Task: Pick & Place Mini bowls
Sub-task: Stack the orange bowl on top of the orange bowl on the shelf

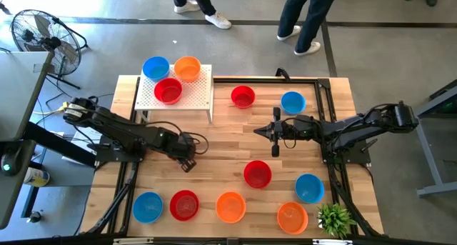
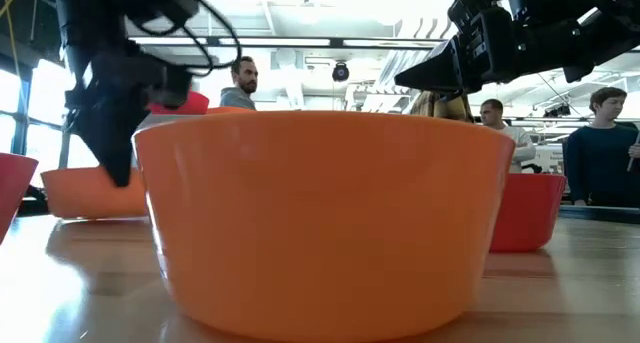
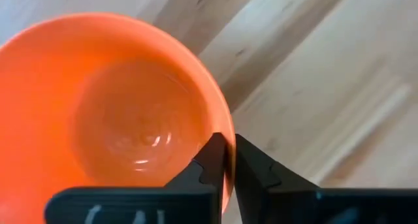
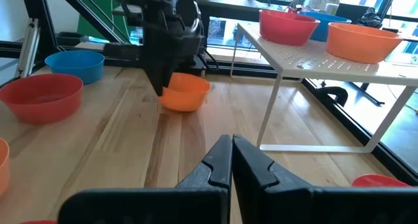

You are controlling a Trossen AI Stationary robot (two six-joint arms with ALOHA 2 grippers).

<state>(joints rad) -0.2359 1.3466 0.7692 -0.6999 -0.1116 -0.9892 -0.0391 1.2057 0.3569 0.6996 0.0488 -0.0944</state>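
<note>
An orange mini bowl (image 3: 117, 119) stands upright on the wooden table (image 1: 214, 141), left of its middle, with my left gripper (image 3: 228, 149) shut on its rim. From above, that gripper (image 1: 187, 163) hides the bowl. The right wrist view shows the bowl (image 4: 186, 93) on its base under the gripper. My right gripper (image 1: 260, 131) hangs shut and level above the table's middle, with nothing in it. Red, blue and orange mini bowls (image 1: 170, 91) sit on the white perforated stand (image 1: 200, 95) at the back left. My left gripper pinches the orange bowl's rim (image 3: 225, 119) with one finger (image 3: 209, 162) inside the bowl and the other finger (image 3: 255, 165) outside it. The fingers come steeply from above. The bowl sits upright with its base on the table (image 4: 186, 106).
Loose bowls lie around: red (image 1: 243, 96) and blue (image 1: 293, 102) at the back, red (image 1: 257, 173) in the middle, several along the near edge, two of them orange (image 2: 330, 223). A small green plant (image 1: 335, 220) stands near right. People are beyond the far edge.
</note>
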